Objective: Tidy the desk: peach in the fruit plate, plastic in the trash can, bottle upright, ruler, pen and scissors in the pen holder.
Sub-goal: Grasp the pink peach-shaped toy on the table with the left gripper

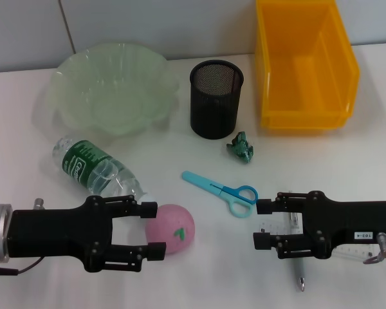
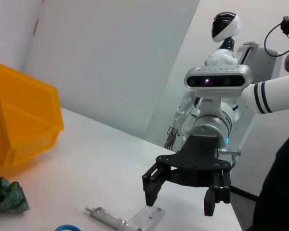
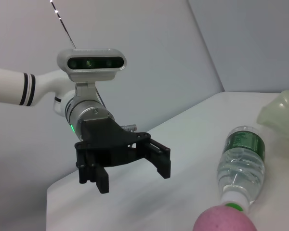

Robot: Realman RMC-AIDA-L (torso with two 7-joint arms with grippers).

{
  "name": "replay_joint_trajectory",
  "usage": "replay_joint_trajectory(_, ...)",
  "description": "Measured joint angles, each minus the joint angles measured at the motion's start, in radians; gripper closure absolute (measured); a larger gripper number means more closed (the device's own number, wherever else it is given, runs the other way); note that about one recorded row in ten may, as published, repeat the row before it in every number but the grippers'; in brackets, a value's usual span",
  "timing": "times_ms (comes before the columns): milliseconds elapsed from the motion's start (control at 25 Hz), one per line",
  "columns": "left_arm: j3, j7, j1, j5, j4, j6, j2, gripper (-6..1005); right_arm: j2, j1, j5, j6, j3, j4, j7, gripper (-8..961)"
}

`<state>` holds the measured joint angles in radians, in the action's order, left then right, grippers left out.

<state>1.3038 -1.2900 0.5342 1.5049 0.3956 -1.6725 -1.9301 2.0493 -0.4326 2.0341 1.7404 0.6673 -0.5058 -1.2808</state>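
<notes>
The left gripper (image 1: 156, 230) is held with fingers apart at the desk's (image 1: 347, 154) near left edge, its tips beside the peach (image 1: 172, 228). The right gripper (image 1: 264, 224) is spread open near the right front edge, over the ruler (image 1: 276, 226) and pen (image 1: 300, 269). The bottle (image 1: 96, 168) lies flat, cap touching the peach. The scissors (image 1: 222, 190) lie mid-desk. The plate (image 1: 110, 87), holder (image 1: 216, 98) and bin (image 1: 305, 64) are lined along the far edge, crumpled green plastic (image 1: 242, 148) before the holder.
</notes>
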Motion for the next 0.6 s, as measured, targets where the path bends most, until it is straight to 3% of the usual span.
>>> replay_joint_trajectory(600, 0.000, -0.002, 0.003, 0.000, 0.001, 0.003, 0.002, 185, -0.001, -0.002, 0.000, 0.006, 0.000, 0.000, 0.000, 197)
